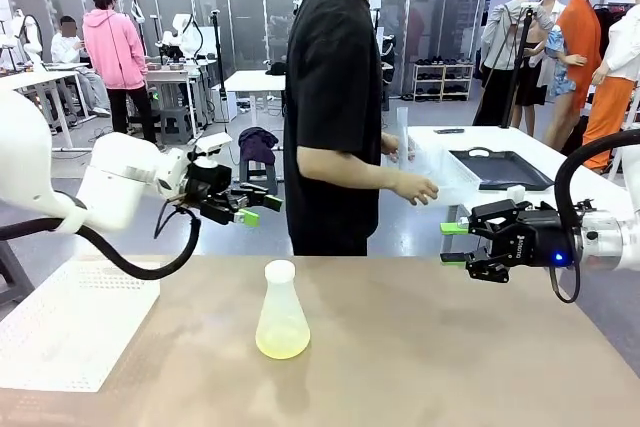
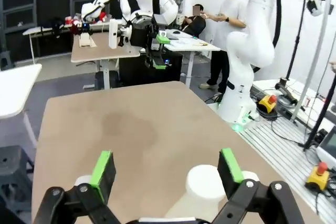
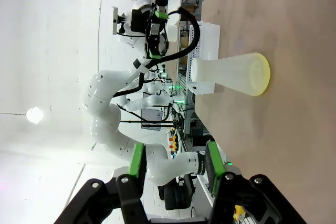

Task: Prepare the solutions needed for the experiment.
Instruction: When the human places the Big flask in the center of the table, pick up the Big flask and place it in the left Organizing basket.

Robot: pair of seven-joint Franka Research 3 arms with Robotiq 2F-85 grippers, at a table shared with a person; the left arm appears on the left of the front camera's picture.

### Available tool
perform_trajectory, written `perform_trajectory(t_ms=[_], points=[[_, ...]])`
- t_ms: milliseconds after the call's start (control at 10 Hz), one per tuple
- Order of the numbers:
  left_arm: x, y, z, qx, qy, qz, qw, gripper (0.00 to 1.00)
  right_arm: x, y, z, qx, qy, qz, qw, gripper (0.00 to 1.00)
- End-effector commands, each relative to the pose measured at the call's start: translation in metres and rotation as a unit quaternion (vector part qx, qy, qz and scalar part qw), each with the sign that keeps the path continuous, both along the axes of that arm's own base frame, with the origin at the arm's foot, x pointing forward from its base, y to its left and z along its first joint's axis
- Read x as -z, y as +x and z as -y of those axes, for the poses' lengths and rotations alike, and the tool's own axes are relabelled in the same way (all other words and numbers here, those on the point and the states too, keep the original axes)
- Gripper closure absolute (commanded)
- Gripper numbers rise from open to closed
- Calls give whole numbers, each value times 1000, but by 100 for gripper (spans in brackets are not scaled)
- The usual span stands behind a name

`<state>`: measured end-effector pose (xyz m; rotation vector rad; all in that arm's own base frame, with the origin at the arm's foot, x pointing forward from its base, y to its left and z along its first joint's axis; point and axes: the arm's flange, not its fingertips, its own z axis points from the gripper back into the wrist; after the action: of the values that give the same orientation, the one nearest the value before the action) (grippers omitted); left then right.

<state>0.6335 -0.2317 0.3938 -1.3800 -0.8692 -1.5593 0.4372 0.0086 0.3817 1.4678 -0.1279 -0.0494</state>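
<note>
While the translucent plastic conical flask [image 1: 281,312] stands upright near the middle of the brown tabletop [image 1: 450,347], it carries just a shallow layer of pale yellow-green solution [image 1: 282,345] at its base, so it is probably light and easy to tip or slide. Its narrow neck, or the cone just below, looks the safest place to grip, gently because thin plastic may flex. Both the left gripper [image 1: 262,209] and the right gripper [image 1: 455,244] hover with jaws apart and empty, each well away from it.
</note>
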Motion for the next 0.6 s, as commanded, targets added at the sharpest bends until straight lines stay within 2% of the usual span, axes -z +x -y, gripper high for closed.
perform_trajectory(t_ms=[0,200,400,500], points=[[7,27,13,60,-27,67,996,0,-1,0,0,-1,2,1,1000,42],[22,32,21,96,1,56,994,0,-1,0,0,-1,2,1,1000,42],[32,44,24,134,-7,49,990,0,-1,0,0,-1,2,1,1000,42],[28,22,25,80,4,52,995,0,-1,0,0,-1,2,1,1000,42]])
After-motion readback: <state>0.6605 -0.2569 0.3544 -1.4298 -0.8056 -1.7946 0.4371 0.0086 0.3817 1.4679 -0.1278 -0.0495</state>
